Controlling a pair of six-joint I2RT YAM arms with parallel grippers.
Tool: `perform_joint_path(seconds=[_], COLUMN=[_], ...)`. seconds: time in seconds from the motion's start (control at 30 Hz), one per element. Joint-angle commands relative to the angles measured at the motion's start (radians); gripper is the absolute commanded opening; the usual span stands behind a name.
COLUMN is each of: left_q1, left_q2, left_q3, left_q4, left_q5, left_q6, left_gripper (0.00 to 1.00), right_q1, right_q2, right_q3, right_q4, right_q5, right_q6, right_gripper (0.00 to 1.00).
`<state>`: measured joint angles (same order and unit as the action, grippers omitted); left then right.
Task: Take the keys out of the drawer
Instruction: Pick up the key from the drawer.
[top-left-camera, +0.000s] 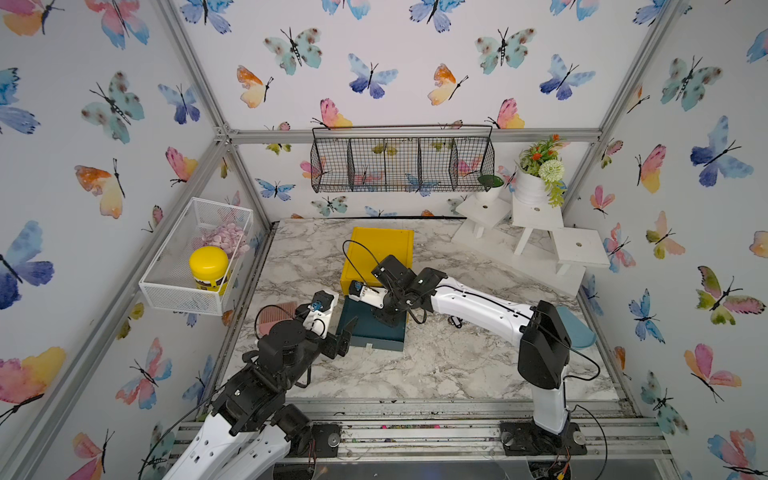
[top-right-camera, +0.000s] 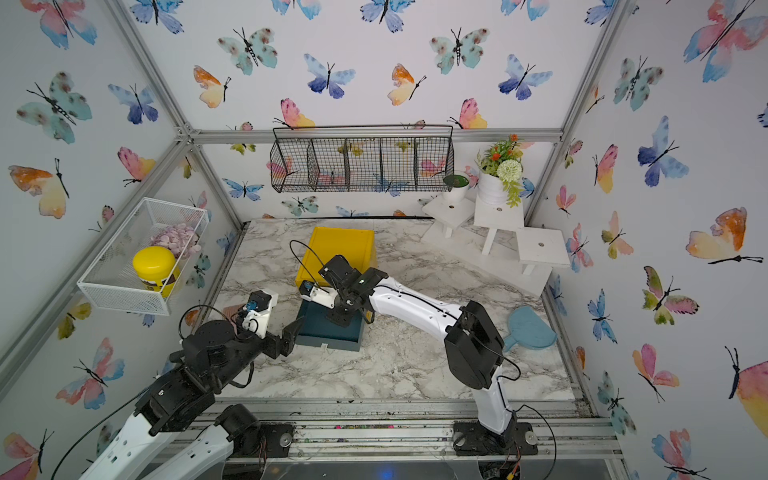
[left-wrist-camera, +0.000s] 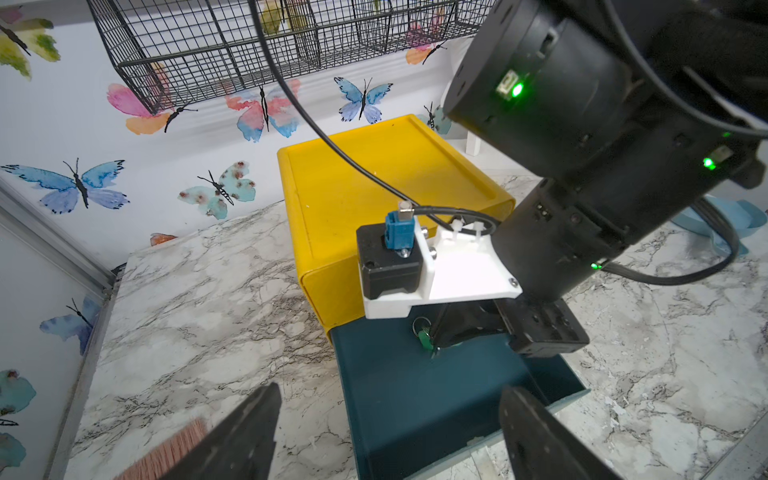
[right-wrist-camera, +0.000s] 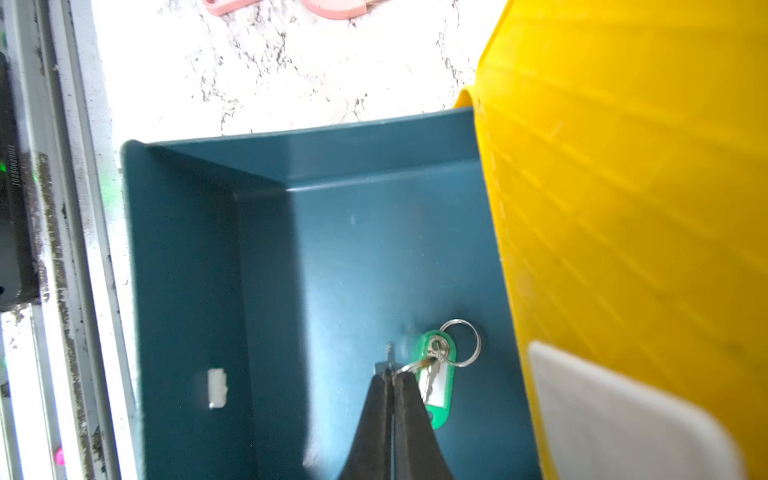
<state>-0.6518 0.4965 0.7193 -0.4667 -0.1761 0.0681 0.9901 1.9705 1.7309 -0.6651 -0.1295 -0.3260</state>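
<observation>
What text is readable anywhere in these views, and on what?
No text reads cleanly.
On the yellow-lidded jar: a dark label band, print too small to read.
On the black housing in the right wrist view: pale lettering, too blurred to read.
On the green tag of the keys: no writing visible.

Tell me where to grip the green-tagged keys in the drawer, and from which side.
Grip the keys at the metal ring end, not the flat green tag. Come straight down from above: the bunch lies flat on the drawer floor close to the yellow cabinet, so walls block the sides. The right pincer is shut there.
</observation>
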Motion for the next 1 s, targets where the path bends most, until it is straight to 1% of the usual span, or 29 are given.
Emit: perform_joint_path(seconds=[0.0, 0.3, 0.5, 0.63, 0.8, 0.97], left_q1=[0.004, 0.004, 0.004, 0.004, 0.004, 0.004], left_q2=[-0.007, -0.003, 0.026, 0.059, 0.130, 0.202], left_q3=[-0.004, -0.027, -0.011, 0.008, 0.042, 0.095], left_q4=[0.028, 0.092, 0.118, 0.144, 0.195, 0.243], left_q5=[0.014, 0.039, 0.081, 0.127, 0.164, 0.204], left_q6=[0.014, 0.033, 0.072, 0.106, 0.133, 0.120], left_gripper=[0.88, 0.88, 0.87, 0.87, 0.87, 0.87], right_q1=[0.004, 0.004, 0.004, 0.004, 0.004, 0.004], right_q2=[-0.046, -0.102, -0.152, -0.192, -0.258, -0.342], right_q3=[0.020, 0.030, 0.020, 0.005, -0.035, -0.101], right_q4=[-0.005, 0.010, 0.010, 0.003, 0.006, 0.027], right_q5=[-0.012, -0.018, -0.001, 0.018, 0.076, 0.133], right_q6=[0.020, 0.052, 0.127, 0.183, 0.235, 0.295], right_gripper=[0.06, 0.05, 0.05, 0.05, 0.05, 0.04])
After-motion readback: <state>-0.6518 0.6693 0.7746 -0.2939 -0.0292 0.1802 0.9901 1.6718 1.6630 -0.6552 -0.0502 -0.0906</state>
